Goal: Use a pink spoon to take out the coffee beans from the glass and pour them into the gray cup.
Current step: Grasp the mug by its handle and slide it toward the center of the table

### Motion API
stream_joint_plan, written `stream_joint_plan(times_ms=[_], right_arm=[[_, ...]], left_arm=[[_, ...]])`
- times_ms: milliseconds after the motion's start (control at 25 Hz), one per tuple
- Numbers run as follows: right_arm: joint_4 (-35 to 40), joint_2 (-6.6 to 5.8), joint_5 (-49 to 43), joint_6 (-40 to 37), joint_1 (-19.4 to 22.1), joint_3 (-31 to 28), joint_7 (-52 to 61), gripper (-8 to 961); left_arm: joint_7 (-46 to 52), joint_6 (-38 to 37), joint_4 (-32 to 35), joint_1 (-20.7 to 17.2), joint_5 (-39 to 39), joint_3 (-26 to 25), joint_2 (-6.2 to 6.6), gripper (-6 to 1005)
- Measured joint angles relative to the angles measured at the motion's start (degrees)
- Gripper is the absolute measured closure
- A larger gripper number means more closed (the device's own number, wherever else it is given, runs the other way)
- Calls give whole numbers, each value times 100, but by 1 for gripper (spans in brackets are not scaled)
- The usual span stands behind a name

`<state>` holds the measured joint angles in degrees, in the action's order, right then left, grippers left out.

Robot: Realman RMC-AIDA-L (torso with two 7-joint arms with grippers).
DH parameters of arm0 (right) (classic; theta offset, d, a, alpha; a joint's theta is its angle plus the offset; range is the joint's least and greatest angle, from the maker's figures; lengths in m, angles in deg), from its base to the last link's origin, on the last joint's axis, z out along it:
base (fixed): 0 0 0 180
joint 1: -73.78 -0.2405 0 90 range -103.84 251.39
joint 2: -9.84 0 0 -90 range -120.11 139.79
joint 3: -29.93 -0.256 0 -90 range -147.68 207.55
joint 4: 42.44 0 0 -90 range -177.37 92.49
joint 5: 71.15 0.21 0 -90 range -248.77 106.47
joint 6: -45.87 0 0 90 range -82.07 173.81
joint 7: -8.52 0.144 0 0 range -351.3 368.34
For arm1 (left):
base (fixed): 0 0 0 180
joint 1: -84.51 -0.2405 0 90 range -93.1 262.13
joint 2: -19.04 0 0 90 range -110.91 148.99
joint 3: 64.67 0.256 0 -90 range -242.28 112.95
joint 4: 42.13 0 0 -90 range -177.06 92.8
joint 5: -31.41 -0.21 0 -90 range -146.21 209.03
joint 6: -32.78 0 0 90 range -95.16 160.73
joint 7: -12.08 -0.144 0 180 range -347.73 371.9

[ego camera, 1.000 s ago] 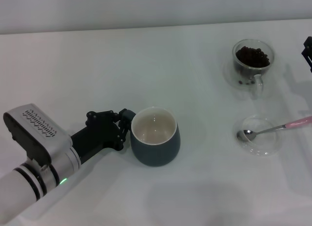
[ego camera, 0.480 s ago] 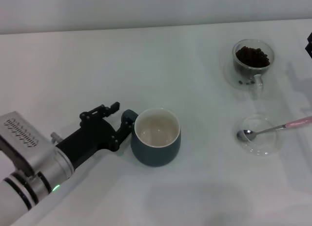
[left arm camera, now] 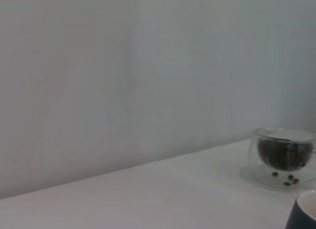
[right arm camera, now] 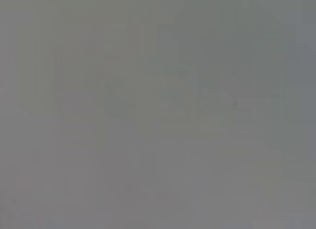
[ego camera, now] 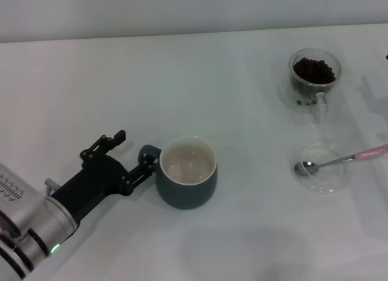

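Our left gripper (ego camera: 132, 154) sits spread beside the gray cup (ego camera: 185, 179), 1 finger touching its handle. The pink spoon (ego camera: 339, 160) lies well right of the cup, handle pointing right, so nearer our right arm; that gripper's out of view, state unknown.

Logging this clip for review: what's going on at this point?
The left gripper sits by the handle of the gray cup, jaws open, one finger beside the handle and not clamped on it. The cup looks empty. The spoon lies untouched with its bowl in a shallow glass dish, and the coffee beans are all in the glass, apart from a few loose in its base. The right gripper is out of view. No scooping has started.
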<state>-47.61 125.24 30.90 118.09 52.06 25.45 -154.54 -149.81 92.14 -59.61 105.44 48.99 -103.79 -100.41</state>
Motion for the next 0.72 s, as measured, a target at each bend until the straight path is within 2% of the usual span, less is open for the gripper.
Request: stream_joint_plan(times_ms=[240,720], right_arm=[[4,0,-1,212,113,0,2,111],[10,-18,-53,446,327,50,2,112]], left_arm=[[0,7,0,-144,0,-93,-4,254],[0,255,-18,-343,-15,-115,-19,232]])
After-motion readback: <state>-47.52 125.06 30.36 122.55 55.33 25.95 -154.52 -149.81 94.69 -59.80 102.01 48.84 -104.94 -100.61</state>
